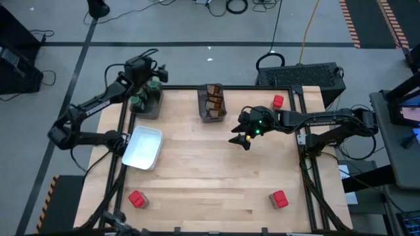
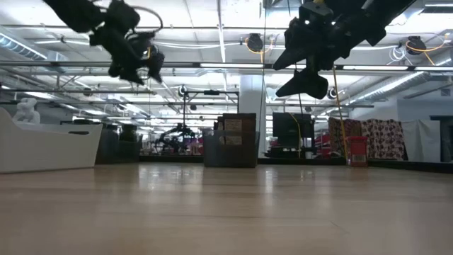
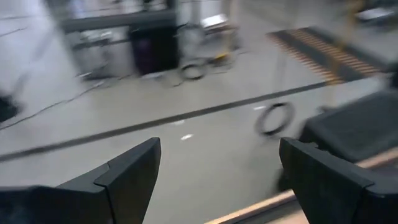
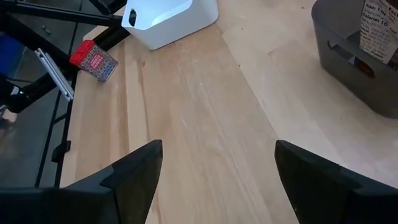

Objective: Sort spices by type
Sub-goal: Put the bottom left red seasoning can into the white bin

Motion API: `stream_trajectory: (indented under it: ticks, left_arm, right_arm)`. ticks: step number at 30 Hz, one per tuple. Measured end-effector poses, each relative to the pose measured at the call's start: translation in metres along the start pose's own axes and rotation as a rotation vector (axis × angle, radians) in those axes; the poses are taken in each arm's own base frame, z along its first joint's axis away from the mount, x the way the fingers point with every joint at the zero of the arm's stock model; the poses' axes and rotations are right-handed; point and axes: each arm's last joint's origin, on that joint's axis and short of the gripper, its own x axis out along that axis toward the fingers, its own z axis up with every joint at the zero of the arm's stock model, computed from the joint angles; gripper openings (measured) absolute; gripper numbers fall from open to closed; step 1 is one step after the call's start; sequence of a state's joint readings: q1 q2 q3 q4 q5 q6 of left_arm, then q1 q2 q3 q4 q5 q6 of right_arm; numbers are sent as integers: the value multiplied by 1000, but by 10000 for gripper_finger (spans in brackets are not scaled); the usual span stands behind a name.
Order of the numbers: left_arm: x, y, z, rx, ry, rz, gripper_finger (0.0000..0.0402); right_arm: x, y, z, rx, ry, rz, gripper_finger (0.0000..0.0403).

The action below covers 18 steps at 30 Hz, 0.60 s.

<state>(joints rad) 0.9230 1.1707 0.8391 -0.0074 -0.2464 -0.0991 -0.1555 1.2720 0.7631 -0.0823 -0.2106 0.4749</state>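
Observation:
Three red blocky containers stand on the table: one near the far right corner [image 1: 277, 101], one near the front left [image 1: 137, 198] [image 4: 93, 60], one near the front right [image 1: 279, 199]. Green-lidded jars [image 1: 138, 101] sit in the far-left dark bin [image 1: 149, 110]. Brown-orange packets [image 1: 212, 99] [image 4: 377, 31] stand in the middle dark bin [image 1: 212, 117] [image 4: 354, 59]. My left gripper [image 1: 156, 73] [image 3: 217, 180] is open, raised over the jar bin. My right gripper [image 1: 239, 139] [image 4: 217, 180] is open, raised over bare table right of centre.
A white rectangular tray [image 1: 143, 147] [image 4: 168, 15] lies at the table's left side. A black box [image 1: 308, 75] sits beyond the far right edge. Bare wood [image 1: 210, 177] stretches across the table's middle and near half. In the low view both grippers hang well above the tabletop.

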Motion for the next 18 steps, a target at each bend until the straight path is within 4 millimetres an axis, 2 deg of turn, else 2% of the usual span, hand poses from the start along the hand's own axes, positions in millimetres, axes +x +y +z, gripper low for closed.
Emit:
stream_trajectory:
  ticks: [6,12,18]
  left_arm:
    - [-17,-31,11,-61,-12,-348,331]
    - [-38,-76,3,-16,36,-624,331]
    - [-72,-120,-10,76,84,-904,331]
  right_arm:
    - [0,-1,0,-30,-1,-2,293]
    - [-1,-4,2,-29,-8,-12,293]
    - [-1,-4,2,9,9,22,293]
